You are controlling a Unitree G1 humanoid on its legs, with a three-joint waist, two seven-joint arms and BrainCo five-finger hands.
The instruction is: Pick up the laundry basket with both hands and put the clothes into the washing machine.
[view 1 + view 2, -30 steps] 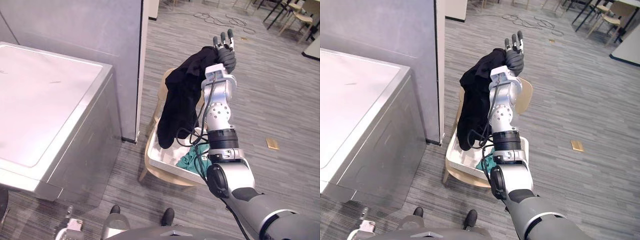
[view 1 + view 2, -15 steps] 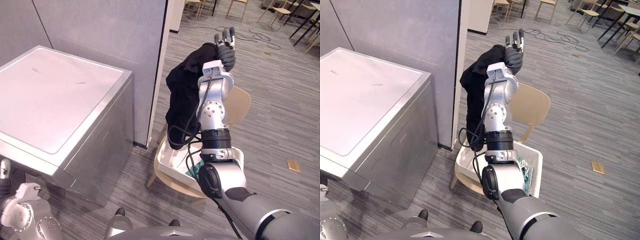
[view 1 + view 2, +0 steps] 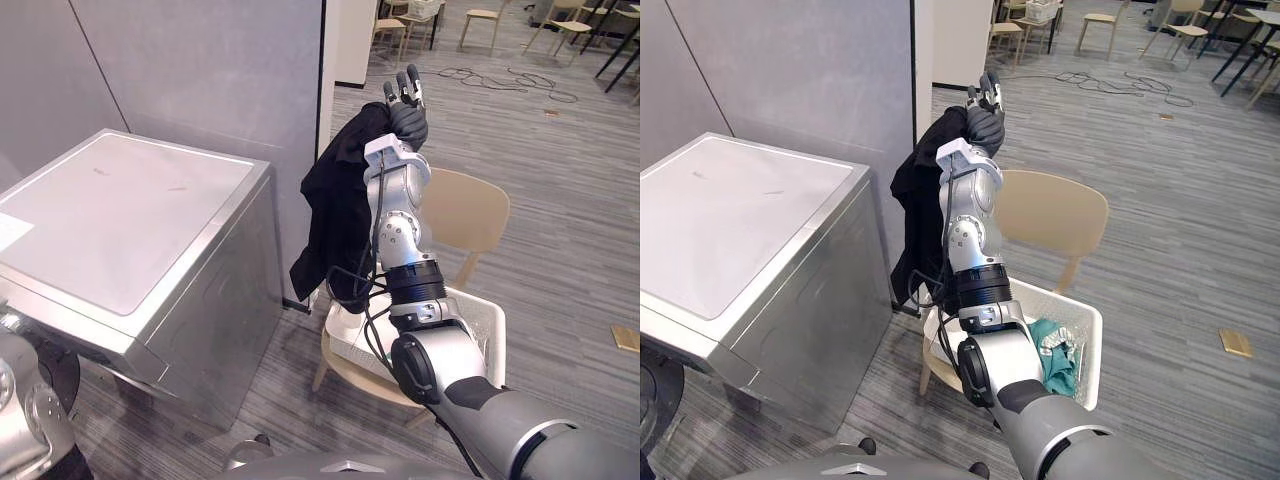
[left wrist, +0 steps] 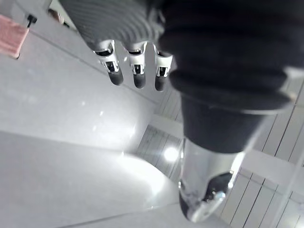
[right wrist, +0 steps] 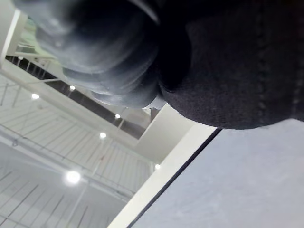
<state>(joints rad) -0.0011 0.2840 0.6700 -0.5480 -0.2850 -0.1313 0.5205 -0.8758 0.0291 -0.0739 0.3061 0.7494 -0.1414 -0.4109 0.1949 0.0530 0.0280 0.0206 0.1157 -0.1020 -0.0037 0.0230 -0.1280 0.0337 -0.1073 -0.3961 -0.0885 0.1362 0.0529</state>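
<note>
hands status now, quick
left hand: open, holding nothing
right hand: closed, black garment hanging from it

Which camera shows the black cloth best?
The left eye view: almost the whole black cloth hangs from the raised right hand. In the right eye view the arm covers part of it; the right wrist view catches one dark fold.
</note>
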